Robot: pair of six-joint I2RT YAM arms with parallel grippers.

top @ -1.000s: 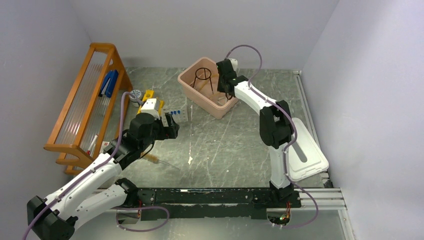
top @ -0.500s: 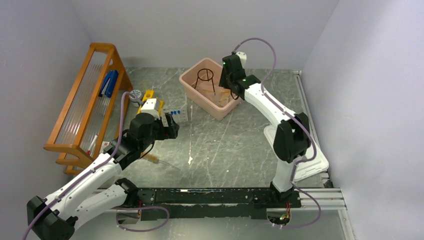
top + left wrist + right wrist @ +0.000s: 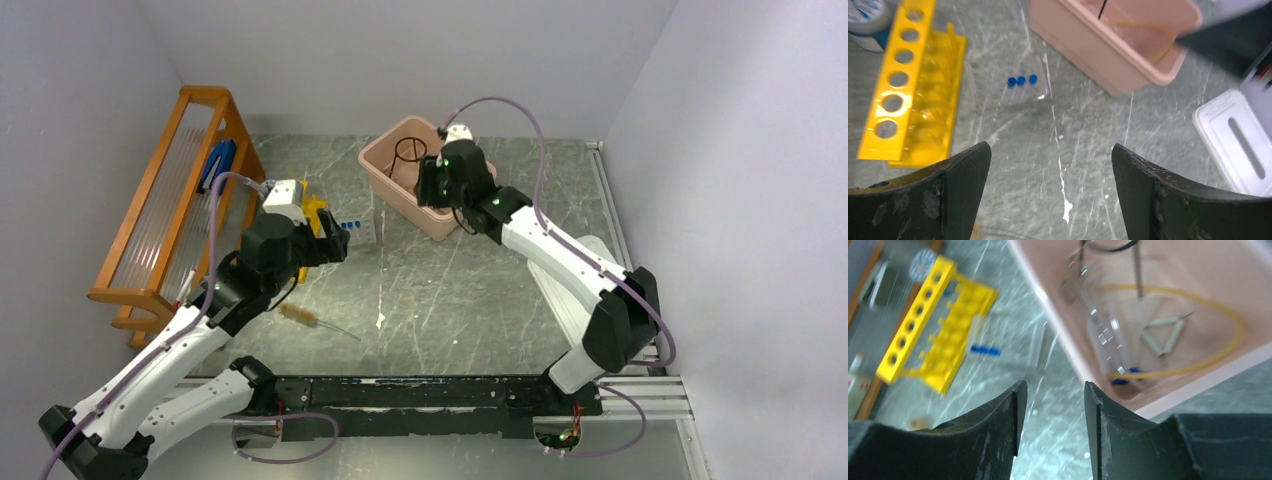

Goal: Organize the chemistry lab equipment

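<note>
My left gripper (image 3: 335, 247) (image 3: 1050, 155) hangs open and empty above the table, short of three blue-capped clear tubes (image 3: 1021, 80) (image 3: 350, 226) in a clear holder. A yellow tube rack (image 3: 908, 85) (image 3: 312, 213) lies just left of them. My right gripper (image 3: 425, 188) (image 3: 1052, 390) is open, empty, over the pink tub's near-left wall (image 3: 1048, 315). Inside the tub lie the black wire tripod (image 3: 1118, 247) (image 3: 405, 150), tan rubber tubing (image 3: 1218, 315), white triangle (image 3: 1163, 335) and a blue-capped tube (image 3: 1120, 377). A brown-bristle wire brush (image 3: 300, 317) lies on the table by my left arm.
A wooden rack (image 3: 170, 200) stands along the left wall with a blue item on it. The white rectangular lid (image 3: 1233, 140) (image 3: 610, 300) lies at the right, partly under my right arm. A round grey-capped jar (image 3: 865, 15) sits behind the yellow rack.
My right gripper has opened and risen and moved slightly left over the tub, the arm stretching out. My left arm has shifted slightly back and left.
</note>
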